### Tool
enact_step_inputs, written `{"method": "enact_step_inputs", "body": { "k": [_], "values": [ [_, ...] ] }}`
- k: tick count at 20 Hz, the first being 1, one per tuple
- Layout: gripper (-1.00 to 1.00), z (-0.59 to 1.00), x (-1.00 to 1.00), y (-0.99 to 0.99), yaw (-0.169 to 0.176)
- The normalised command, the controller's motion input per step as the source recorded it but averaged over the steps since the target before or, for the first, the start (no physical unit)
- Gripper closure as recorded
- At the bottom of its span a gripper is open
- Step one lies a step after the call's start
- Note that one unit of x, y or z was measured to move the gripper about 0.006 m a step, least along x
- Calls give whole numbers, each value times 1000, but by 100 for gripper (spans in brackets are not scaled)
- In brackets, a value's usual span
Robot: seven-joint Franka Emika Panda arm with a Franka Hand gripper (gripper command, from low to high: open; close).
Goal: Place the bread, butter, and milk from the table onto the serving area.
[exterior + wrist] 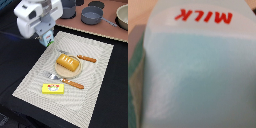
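My gripper (44,35) is shut on the milk (47,40), a small white carton with blue-green marks, at the far-left corner of the serving area (95,95), a beige striped placemat. In the wrist view the milk (193,70) fills the frame, with red "MILK" lettering, and my fingers are hidden. The bread (68,62), a golden-orange loaf, lies on the round tan plate (61,71) in the middle of the mat. The butter (53,88), a flat yellow packet, lies on the mat near its front edge.
An orange-handled knife (86,58) and fork (67,81) flank the plate. A brown board (107,29) with grey pots (92,15) stands behind the mat. A tan bowl (123,15) sits at the far right.
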Motion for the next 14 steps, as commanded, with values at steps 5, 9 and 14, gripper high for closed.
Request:
{"method": "enact_step_inputs", "body": {
  "k": [5,9,14],
  "values": [
    [100,317,945,485,-1],
    [100,64,954,304,-19],
    [100,0,921,264,-33]
  ]
}}
